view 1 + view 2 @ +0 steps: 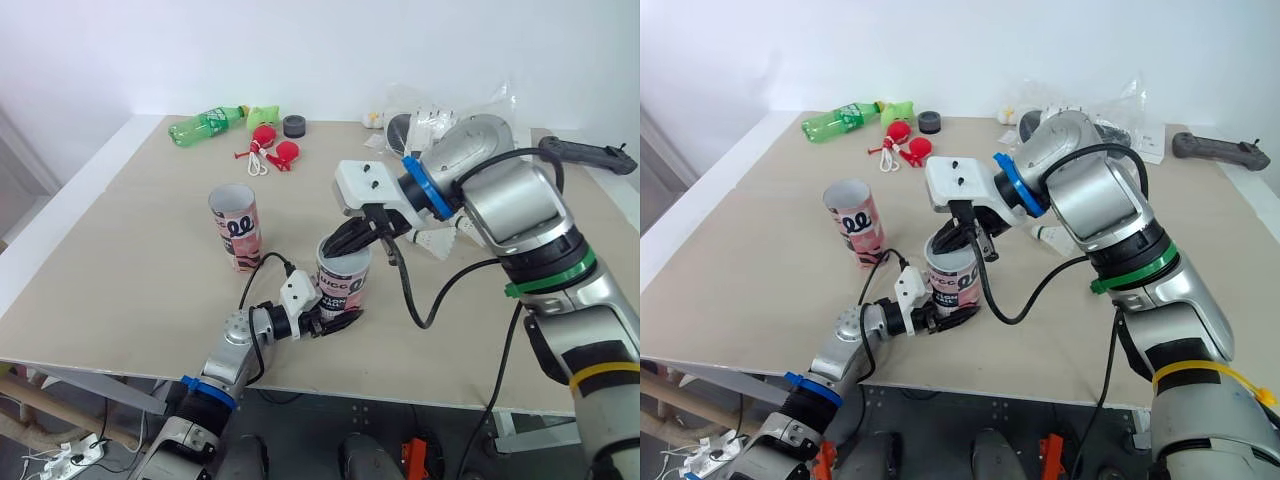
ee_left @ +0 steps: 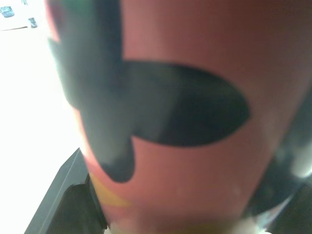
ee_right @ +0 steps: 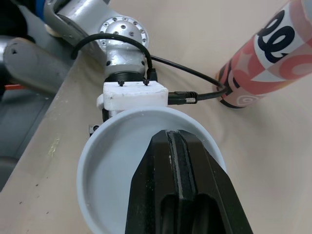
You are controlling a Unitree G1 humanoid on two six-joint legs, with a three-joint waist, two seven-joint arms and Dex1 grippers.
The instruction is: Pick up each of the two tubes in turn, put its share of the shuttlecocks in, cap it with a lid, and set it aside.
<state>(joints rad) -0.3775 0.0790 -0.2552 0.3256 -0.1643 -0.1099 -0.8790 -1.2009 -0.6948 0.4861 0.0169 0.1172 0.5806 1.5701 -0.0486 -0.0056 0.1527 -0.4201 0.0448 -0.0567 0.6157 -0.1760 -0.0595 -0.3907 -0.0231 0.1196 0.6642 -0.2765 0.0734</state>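
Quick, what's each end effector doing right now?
Left end effector: closed on the near tube.
Right end effector: closed over that tube's mouth, nothing visible in it.

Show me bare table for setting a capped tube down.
Widest bare patch: the table left of the standing tube, out to the left edge. Also bare: the middle strip between that tube and the green bottle. Crowded: the back edge by the bags, and around the held tube.
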